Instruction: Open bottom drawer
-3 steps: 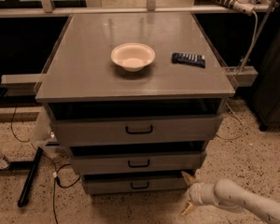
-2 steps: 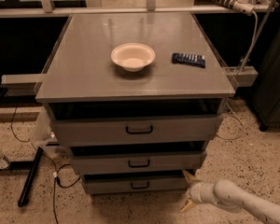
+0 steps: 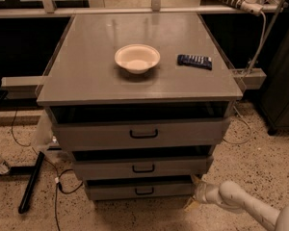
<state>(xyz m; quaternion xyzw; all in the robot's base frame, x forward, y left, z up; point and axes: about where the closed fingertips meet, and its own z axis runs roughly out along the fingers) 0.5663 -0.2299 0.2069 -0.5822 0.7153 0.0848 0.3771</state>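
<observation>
End effector [image 3: 195, 199] hangs low at the cabinet's right front corner, just beside the right end of the bottom drawer [image 3: 111, 190]. It is spread wide open. The main risk from here is a miss. It stands well to the right of the small black loop handle [image 3: 144, 191], so a sideways approach could scrape the front panel or catch the cabinet's corner instead of hooking the loop. The middle drawer [image 3: 106, 168] sits just above, so rising even a little could knock its lower edge or take the wrong handle. A hard tug could also shake the bowl [image 3: 137, 58] on the surface [image 3: 82, 76]. The bottom drawer is grey metal, lowest of three and close to the floor, with the narrowest-looking front. A dark gap shows above it, but I cannot tell how far out it stands.
</observation>
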